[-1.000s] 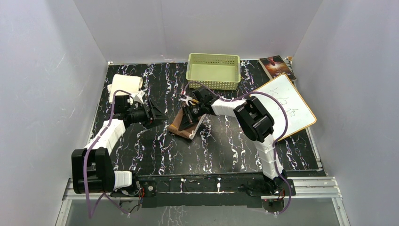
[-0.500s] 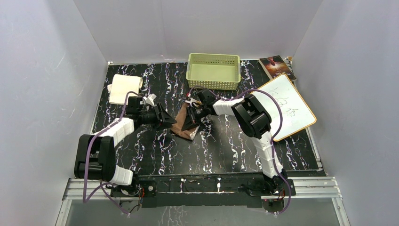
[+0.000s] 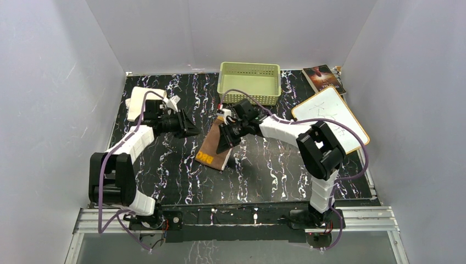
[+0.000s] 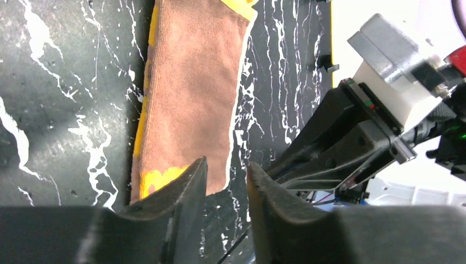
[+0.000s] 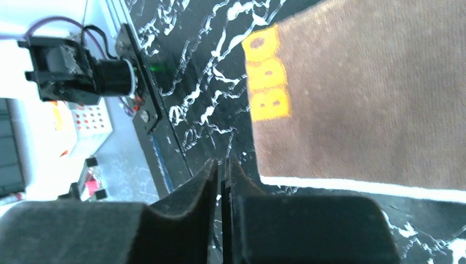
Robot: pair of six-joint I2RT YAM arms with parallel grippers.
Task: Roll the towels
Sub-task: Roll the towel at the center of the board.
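Note:
The brown and mustard-yellow towel [image 3: 211,147] lies flat on the black table, its orange lettering at the near end [image 5: 266,77]. In the left wrist view the towel [image 4: 189,93] stretches away ahead. My right gripper [image 3: 221,147] hovers over the towel's right edge; in the right wrist view my right gripper [image 5: 222,162] shows only a thin slit between its jaws, with nothing in it. My left gripper [image 3: 195,131] sits just left of the towel, open and empty [image 4: 226,162]. The cream-white towel [image 3: 144,102] lies folded flat at the back left.
A pale green basket [image 3: 248,82] stands at the back centre and a book [image 3: 324,78] at the back right. The white board with an orange rim [image 3: 335,110] lies right of my right arm. White walls close in three sides.
The left gripper stayed just left of the brown towel. The right gripper has let go of the brown towel, which now lies flatter and longer. The right elbow moved right.

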